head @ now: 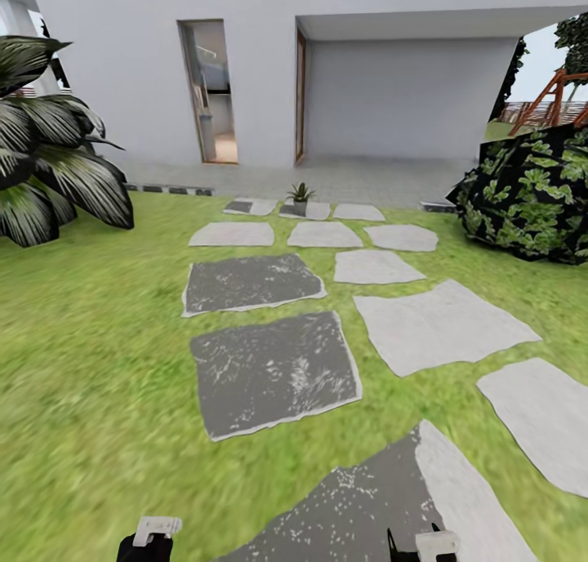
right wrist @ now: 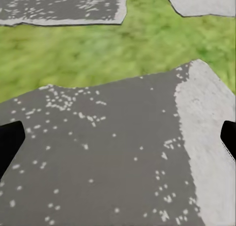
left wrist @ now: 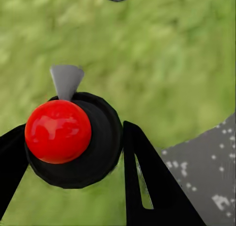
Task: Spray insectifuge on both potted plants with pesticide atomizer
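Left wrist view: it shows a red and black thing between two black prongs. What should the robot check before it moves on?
1. Pesticide atomizer gripped: ok, the left gripper closes on it from both sides.
2. Right gripper free: ok, open over a stepping stone.
3. A potted plant in sight: ok, far ahead near the house.
4. Second plant found: cannot tell.
5. Close enough to spray: not ok.
6. Insectifuge on leaves: cannot tell, too small.
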